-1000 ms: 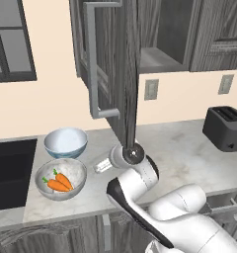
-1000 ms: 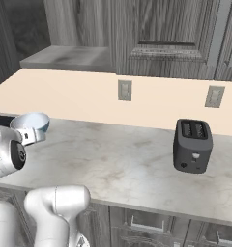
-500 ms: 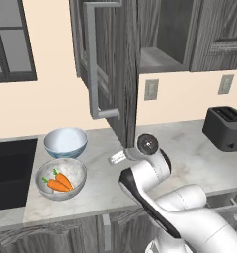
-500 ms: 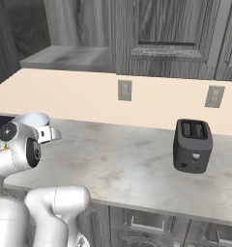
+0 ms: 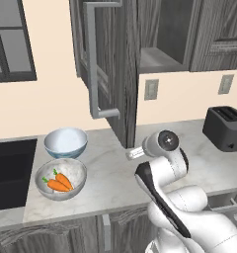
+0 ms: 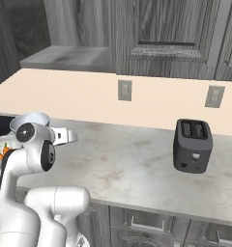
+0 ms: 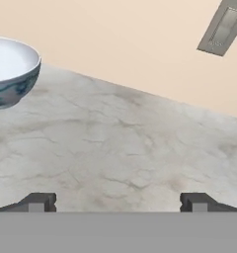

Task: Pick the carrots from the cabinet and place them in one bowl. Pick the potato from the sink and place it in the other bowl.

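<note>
Two orange carrots (image 5: 59,181) lie together in the mottled grey bowl (image 5: 76,170) at the counter's front left. Just behind it stands the smooth pale blue-white bowl (image 5: 66,142), seen again at the upper left of the hand view as the pale bowl (image 7: 12,66). The dark cabinet (image 5: 110,59) hangs above with its door swung open. My gripper (image 7: 118,203) is open and holds nothing; it hovers low over bare marble, to the right of both bowls. The black sink (image 5: 9,168) shows at the far left edge. The potato is out of view.
A black toaster (image 5: 226,127) stands at the counter's right end. The open cabinet door's long grey handle (image 5: 92,64) juts out above the bowls. Wall outlets (image 5: 151,89) sit on the beige backsplash. My own arm (image 5: 162,148) rises over the counter's middle.
The wrist has swung to the right, away from the bowls and out from under the cabinet door. The gripper stayed open. Bowls and carrots have not moved.
</note>
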Motion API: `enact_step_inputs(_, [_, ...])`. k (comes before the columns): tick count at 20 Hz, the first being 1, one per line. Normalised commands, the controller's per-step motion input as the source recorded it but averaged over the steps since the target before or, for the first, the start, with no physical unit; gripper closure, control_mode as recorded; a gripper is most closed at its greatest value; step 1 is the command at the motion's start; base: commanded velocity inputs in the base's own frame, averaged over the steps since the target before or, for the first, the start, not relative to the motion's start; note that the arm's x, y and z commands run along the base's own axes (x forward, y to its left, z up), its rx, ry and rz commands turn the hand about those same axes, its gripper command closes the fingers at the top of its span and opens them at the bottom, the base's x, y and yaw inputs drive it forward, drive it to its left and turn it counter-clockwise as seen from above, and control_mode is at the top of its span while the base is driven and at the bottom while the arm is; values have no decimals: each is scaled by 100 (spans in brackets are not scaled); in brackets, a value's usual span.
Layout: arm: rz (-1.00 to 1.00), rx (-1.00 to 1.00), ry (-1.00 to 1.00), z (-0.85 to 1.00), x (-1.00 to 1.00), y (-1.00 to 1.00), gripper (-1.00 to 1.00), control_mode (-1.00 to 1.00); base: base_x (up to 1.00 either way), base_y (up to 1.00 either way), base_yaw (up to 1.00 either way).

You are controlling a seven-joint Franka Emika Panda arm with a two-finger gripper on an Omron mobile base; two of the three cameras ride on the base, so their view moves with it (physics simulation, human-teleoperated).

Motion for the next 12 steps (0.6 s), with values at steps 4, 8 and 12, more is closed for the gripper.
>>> enact_step_inputs(4, [-7,7,0,9,0,-53,-100,-100,0,0,0])
enact_step_inputs(8, [-5,8,0,1,-18,-34,-100,-100,0,0,0])
enact_step_inputs(12, [-4,3,-2,0,-53,-19,-100,-100,0,0,0])
